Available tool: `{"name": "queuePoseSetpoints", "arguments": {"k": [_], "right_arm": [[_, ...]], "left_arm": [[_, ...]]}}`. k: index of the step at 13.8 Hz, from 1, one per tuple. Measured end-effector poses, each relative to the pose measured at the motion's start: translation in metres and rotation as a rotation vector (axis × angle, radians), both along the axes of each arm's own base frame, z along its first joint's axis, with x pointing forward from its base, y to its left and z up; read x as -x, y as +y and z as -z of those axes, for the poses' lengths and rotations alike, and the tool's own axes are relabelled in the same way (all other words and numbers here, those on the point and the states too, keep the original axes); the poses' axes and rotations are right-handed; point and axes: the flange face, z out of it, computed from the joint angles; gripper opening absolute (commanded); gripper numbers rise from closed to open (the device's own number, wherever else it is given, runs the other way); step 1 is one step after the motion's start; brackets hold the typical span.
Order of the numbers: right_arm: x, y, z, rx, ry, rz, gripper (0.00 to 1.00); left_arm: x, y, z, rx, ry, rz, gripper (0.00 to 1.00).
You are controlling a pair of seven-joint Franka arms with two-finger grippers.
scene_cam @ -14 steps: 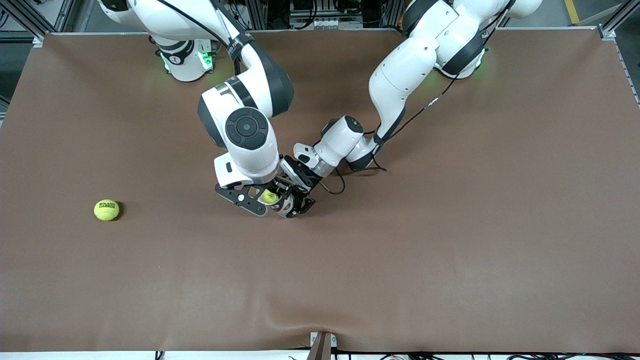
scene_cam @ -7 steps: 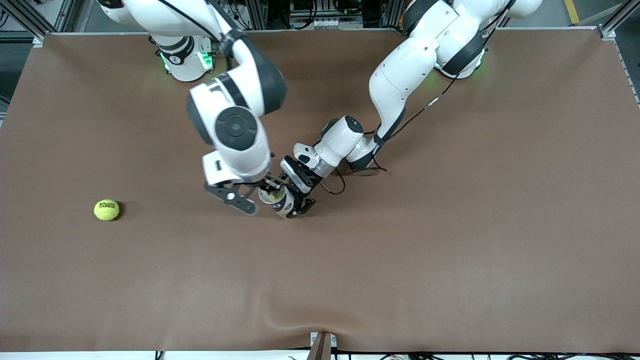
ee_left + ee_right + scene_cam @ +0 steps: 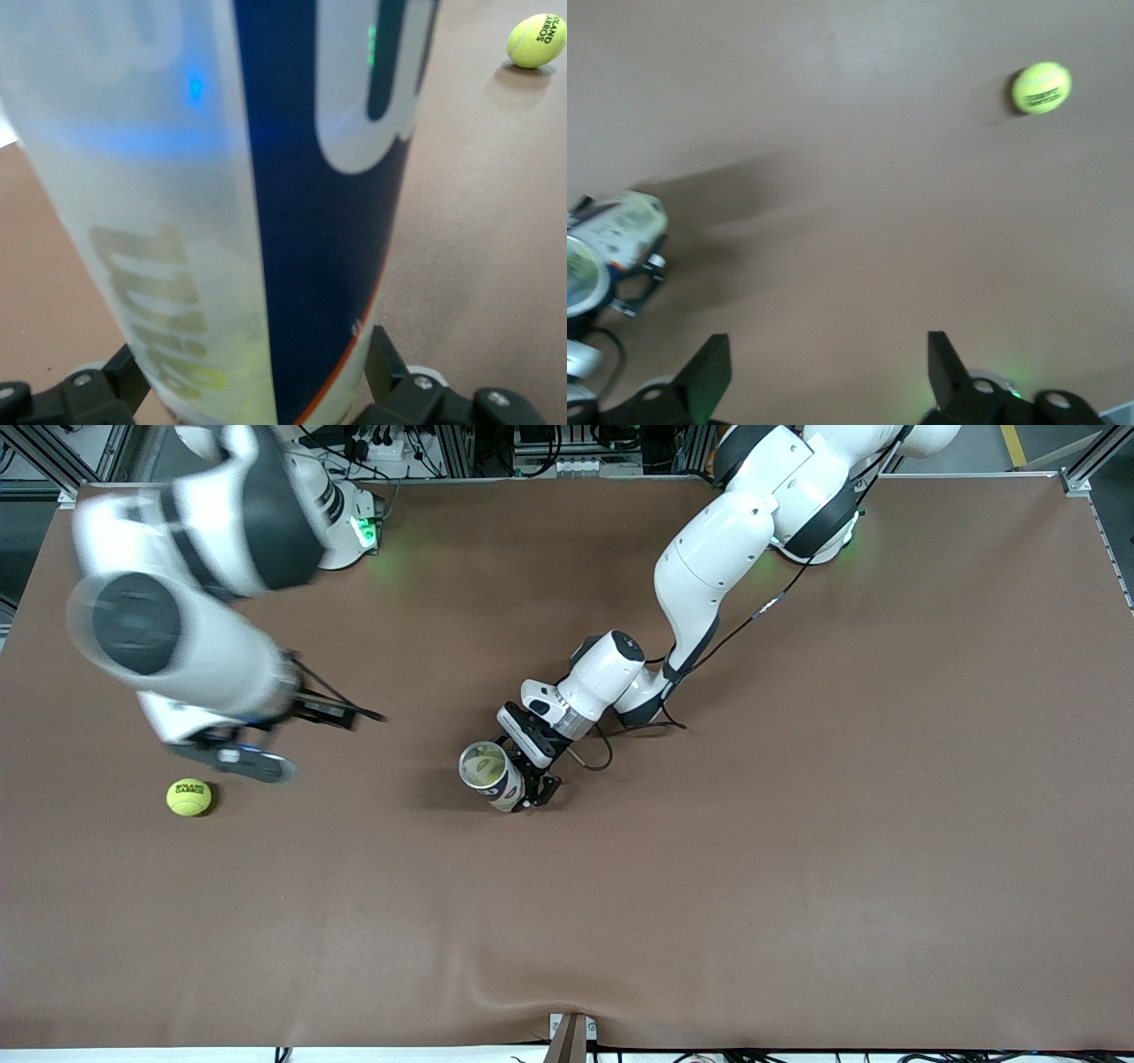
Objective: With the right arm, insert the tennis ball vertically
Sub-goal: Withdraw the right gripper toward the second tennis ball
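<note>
Tennis ball (image 3: 189,797) lies on the table (image 3: 797,868) toward my right arm's end. My right gripper (image 3: 266,740) hovers near it, fingers wide, empty. My left gripper (image 3: 532,766) is open around the upright can (image 3: 489,776) mid-table.

Matt brown covering on the table (image 3: 797,850), cloth-like, slightly rumpled at the near edge. Fuzzy yellow felt on the tennis ball (image 3: 189,797). Clear glossy plastic on the can (image 3: 490,776), with a smooth printed label. Glossy white plastic shells on both arms; matt black gripper fingers (image 3: 709,376).
</note>
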Motion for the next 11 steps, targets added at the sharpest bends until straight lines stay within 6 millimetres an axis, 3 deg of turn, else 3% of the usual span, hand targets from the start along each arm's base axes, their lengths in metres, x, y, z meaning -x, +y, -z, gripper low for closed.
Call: {"name": "queuePoseSetpoints", "arguments": {"k": [3,5,9,11], "right_arm": [[0.001,-0.102,-0.033,-0.060,0.017,-0.038,1.00],[0.003,-0.155,-0.038,-0.092,0.032,-0.069,1.00],[0.002,-0.239,-0.034,-0.107,0.018,-0.072,1.00],[-0.008,-0.268,-0.013,-0.043,-0.019,-0.083,1.00]], "left_arm": [[0.000,0.000,0.001,-0.001,0.001,0.000,1.00],[0.003,0.002,0.006,-0.010,0.009,0.003,1.00],[0.009,0.008,0.018,-0.032,0.030,0.007,1.00],[0.010,0.010,0.021,-0.037,0.035,0.007,1.00]]}}
